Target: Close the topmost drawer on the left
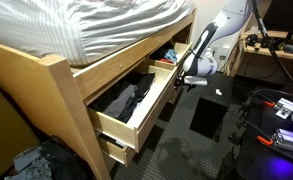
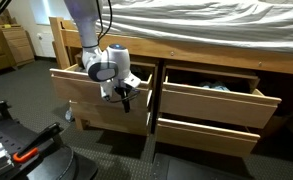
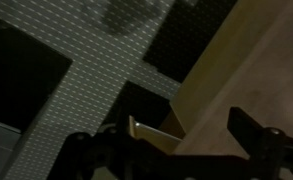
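Since the top left drawer point(image 2: 86, 84) looks like stiff, heavy wood, we judge pushing its flat front panel best; the tool point(image 2: 124, 93) hangs wide, empty.

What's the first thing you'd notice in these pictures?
The white robot arm jumps out first, reaching down with its gripper at the front of the pulled-out top left drawer under a wooden bed. Next to it, another open drawer holds dark clothes, and a striped mattress lies on top.
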`<state>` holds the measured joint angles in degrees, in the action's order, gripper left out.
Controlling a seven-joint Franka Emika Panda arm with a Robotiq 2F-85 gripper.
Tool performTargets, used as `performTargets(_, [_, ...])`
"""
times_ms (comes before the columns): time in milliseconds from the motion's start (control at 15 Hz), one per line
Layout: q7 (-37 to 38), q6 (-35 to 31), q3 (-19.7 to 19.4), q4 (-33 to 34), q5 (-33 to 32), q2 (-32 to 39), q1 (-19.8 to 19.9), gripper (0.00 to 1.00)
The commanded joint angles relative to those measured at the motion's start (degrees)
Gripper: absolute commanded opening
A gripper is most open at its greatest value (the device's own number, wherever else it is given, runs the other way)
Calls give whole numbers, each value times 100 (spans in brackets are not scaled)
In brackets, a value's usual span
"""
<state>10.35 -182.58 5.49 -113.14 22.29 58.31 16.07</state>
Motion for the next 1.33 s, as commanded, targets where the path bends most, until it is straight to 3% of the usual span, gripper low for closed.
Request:
performTargets(0, [-494, -806, 1453, -143, -616, 162, 1225, 100])
performTargets(200, [-603, -1300, 2371, -114, -1549, 685, 2056, 100])
performTargets(467, [-366, -1878, 3035, 102, -2841, 1315, 2673, 100])
performTargets(533, [-301, -1617, 3073, 421, -3027, 1459, 2734, 100])
performTargets(667, [-163, -1588, 2871, 160, -2901, 1185, 2529, 100])
performTargets(1000, [-181, -1581, 2885, 145, -2956, 1284, 2624, 100])
performTargets(1133, [-89, -1552, 2769, 426, -2774, 1414, 2361, 100])
performTargets(1267, [-29, -1556, 2975, 807, -2858, 1775, 2381, 100])
